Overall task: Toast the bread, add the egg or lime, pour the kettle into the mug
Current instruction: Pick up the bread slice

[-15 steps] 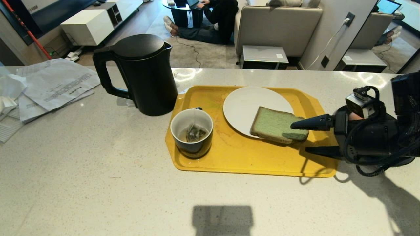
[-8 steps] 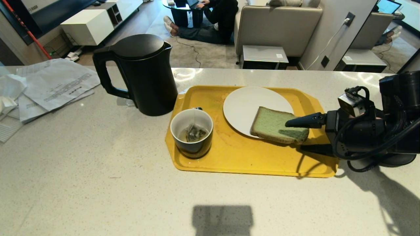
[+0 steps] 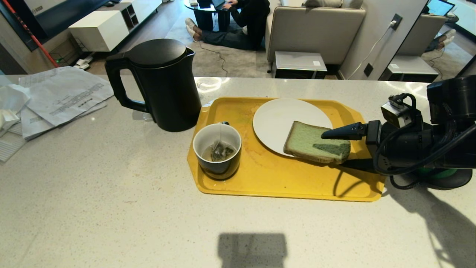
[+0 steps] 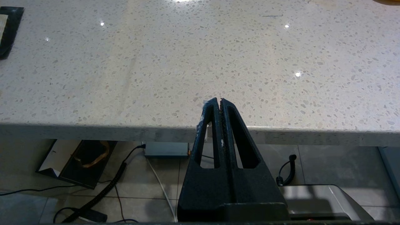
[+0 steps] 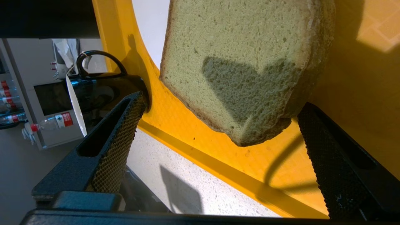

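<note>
My right gripper is sitting at the right end of the yellow tray, jaws wide apart w/ one finger over the bread and the other low beside the tray floor; nothing's clamped yet. In the right wrist view the bread is lying btwn the two fingers, its corner just short of the right gripper.

The bread is lying flat, half on the white plate, its near corner hanging over onto the tray.

The mug is standing at the tray's left end, well apart from the bread, w/ a teabag and a little liquid inside. The kettle is standing on the bench just beside the tray's left rear corner, handle pointing left, lid down.

Papers are lying at the far left of the bench.

My left gripper is parked at the bench's front edge, jaws pressed together, holding nothing.

A person is sitting on the floor in the back.
</note>
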Controlling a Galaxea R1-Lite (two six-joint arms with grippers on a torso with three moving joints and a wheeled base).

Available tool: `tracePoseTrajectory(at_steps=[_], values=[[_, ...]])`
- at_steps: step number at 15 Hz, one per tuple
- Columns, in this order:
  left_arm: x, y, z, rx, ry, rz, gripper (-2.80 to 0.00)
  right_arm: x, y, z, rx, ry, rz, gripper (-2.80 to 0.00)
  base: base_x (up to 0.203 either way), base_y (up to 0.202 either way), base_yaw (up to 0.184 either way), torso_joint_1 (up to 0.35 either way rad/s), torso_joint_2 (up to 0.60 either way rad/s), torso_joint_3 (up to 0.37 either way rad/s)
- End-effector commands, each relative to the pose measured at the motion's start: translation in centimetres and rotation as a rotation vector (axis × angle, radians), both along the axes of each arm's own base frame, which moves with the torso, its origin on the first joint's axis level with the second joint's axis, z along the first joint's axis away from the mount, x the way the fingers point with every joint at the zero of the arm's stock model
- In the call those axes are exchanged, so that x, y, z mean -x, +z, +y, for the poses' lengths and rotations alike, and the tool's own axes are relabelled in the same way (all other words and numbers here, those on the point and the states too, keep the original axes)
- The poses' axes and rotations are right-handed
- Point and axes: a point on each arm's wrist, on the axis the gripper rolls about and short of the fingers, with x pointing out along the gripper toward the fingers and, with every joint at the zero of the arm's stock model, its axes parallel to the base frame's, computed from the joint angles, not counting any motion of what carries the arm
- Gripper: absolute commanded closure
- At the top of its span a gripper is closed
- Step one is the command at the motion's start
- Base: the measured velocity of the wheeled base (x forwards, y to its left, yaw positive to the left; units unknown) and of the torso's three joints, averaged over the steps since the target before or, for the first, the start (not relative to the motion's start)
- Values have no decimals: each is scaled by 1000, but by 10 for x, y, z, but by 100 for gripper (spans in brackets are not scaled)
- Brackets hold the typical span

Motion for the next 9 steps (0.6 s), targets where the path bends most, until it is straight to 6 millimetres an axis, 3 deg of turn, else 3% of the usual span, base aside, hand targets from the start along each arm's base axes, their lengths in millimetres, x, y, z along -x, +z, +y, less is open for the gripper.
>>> tracePoseTrajectory(at_steps=[1,9], values=[[0,0,0,0,1,0,0,-2,-1,1,-3,2,7,-280,0,0,0,0,0,0],[0,0,0,0,1,0,0,-9,0,2,-5,2,2,-280,0,0,0,0,0,0]])
